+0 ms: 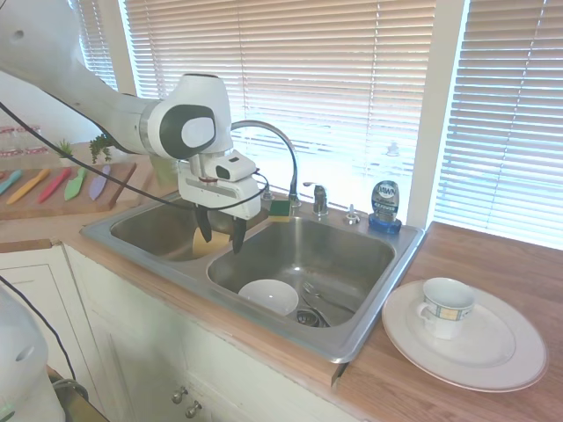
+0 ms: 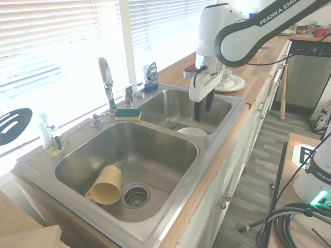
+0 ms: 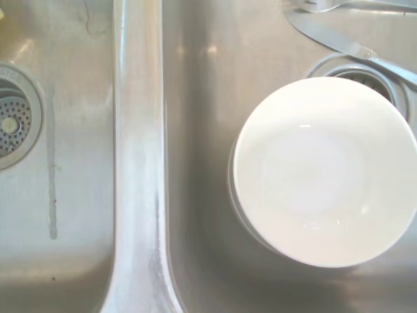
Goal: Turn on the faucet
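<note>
Fingers: I read the gripper (image 1: 220,236) as parted and empty, pointing down over the divider between the two sink (image 1: 369,338) basins.
Faucet (image 1: 280,151): on the rear deck; in the first exterior view its lever handle (image 1: 318,199) sits at about 2 o'clock from the fingers, well apart.
Risk 1: I judge that a direct path to the lever could clip the arched spout.
Risk 2: the chrome lever looks slick; a shallow push may slide off.
Risk 3: the sponge (image 1: 280,209) and soap bottle (image 1: 385,204) flank the lever; a wide approach could knock either.
Risk 4: dropping low could strike the white bowl (image 3: 324,171).
</note>
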Motion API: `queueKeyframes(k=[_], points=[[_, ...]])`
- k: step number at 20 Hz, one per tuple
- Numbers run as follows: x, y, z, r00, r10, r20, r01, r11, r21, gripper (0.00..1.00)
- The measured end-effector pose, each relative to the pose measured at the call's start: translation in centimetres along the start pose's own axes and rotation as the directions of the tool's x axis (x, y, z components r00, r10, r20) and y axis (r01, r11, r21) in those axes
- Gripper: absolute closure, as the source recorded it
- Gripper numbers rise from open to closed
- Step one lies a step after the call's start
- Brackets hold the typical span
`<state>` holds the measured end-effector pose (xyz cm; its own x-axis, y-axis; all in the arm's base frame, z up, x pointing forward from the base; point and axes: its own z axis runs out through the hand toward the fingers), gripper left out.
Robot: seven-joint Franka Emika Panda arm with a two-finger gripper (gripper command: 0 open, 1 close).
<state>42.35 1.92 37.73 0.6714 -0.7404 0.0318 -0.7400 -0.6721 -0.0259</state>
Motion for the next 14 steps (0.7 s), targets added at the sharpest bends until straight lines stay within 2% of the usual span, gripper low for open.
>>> queueKeyframes(k=[4,5,14], points=[[0.15,0.10,0.00,1.000,-0.002,-0.001,0.002,1.000,0.001,0.00],[0.24,0.15,-0.03,1.000,0.000,-0.001,0.000,1.000,0.003,1.00],[0.74,0.40,-0.25,1.000,0.006,-0.014,-0.006,1.000,0.014,1.00]])
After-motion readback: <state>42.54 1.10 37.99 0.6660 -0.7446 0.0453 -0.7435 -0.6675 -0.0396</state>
